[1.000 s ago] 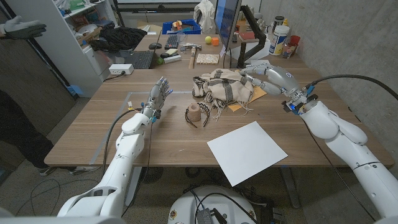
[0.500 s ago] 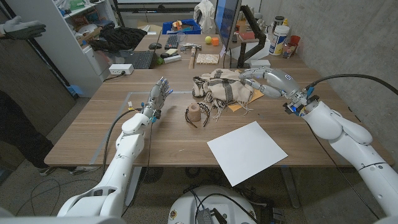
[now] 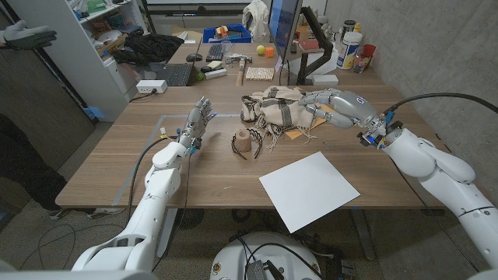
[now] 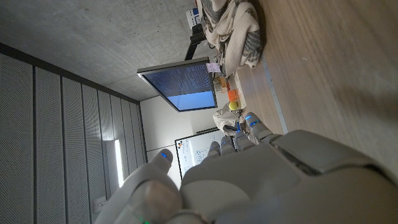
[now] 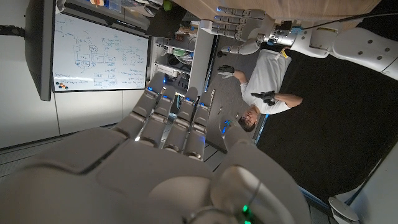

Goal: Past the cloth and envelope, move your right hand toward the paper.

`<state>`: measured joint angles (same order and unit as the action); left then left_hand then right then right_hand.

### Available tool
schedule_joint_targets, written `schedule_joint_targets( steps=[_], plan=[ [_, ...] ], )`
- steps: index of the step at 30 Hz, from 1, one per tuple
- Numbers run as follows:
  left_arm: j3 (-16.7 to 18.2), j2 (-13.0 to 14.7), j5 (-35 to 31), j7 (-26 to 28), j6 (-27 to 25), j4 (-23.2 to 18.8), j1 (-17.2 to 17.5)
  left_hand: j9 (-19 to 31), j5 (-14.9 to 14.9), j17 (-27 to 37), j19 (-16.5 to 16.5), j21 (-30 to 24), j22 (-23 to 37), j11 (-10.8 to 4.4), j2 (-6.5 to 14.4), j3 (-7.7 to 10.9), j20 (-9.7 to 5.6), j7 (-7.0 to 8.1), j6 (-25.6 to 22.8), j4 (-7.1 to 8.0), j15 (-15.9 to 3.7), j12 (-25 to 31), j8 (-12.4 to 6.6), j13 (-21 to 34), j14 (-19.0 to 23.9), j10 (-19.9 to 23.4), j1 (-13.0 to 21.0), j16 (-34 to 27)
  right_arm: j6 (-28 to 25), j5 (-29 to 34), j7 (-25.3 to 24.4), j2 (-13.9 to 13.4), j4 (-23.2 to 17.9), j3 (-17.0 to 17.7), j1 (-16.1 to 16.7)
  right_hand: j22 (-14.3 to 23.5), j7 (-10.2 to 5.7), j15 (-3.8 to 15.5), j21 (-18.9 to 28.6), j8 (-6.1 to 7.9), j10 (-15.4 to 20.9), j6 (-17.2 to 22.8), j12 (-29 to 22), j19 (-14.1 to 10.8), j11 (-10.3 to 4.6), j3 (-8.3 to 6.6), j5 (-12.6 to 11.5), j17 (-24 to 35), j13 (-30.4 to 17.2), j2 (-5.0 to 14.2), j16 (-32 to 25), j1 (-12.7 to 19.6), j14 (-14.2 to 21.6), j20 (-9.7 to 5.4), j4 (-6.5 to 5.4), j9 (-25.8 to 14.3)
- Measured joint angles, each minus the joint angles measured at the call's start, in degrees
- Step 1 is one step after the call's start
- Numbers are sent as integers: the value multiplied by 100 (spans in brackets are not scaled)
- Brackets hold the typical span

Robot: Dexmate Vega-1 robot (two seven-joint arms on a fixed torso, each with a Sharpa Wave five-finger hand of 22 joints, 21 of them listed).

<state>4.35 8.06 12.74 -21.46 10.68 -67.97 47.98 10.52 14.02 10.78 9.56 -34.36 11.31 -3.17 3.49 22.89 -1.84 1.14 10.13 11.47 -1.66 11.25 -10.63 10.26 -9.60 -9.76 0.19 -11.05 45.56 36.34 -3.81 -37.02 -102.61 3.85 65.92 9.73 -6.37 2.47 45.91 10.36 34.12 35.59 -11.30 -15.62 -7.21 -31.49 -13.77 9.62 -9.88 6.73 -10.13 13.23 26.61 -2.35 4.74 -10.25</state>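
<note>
A lab: whiteboard (image 5: 99, 53), monitor (image 3: 282, 27), cluttered shelves (image 3: 101, 19) (tools lying about).

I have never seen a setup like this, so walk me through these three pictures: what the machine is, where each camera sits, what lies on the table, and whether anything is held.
This is a robot with two arms, standing still at a wooden table. The wide picture comes from a camera on its head, looking down. The other two come from cameras on its wrists, looking along the palms of the hands, so those views appear turned.

The left robot hand is raised with fingers apart, holding nothing. The right robot hand reaches over a striped cloth, also holding nothing.

A tan envelope peeks from under the cloth. A white paper lies nearer the robot, and a small wooden cylinder stands mid-table.
</note>
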Motion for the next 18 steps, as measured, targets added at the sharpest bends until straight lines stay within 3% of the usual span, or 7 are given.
schedule_joint_targets(
  steps=[6, 18],
  plan=[
    [-2, -4, 0, 16, 1, -35, 28, 0, 23, 0, 0, 0, 0, 0, 0, -6, 0, 0, 0, 6, 0, 0, 0, 0, 0, 0, 0, 0, 31, 60, 51, -55, -70, 33, 45, 0, -28, 19, 0, -21, -27, -90, 0, 45, -26, -1, 0, 0, 0, -35, 0, -27, -23, 0, 1, 0],
    [7, -10, 8, 50, 1, -107, 90, 0, 23, 0, 0, 0, 0, 0, 0, -30, 0, 0, 0, -17, 0, 0, 0, 0, 0, 0, 0, 0, 45, 124, 319, -168, -190, 49, 114, 7, -59, 20, -113, -22, -215, -326, 33, 105, 100, -22, 0, 0, 0, -137, 0, -61, -145, 0, 72, 0]
  ],
)
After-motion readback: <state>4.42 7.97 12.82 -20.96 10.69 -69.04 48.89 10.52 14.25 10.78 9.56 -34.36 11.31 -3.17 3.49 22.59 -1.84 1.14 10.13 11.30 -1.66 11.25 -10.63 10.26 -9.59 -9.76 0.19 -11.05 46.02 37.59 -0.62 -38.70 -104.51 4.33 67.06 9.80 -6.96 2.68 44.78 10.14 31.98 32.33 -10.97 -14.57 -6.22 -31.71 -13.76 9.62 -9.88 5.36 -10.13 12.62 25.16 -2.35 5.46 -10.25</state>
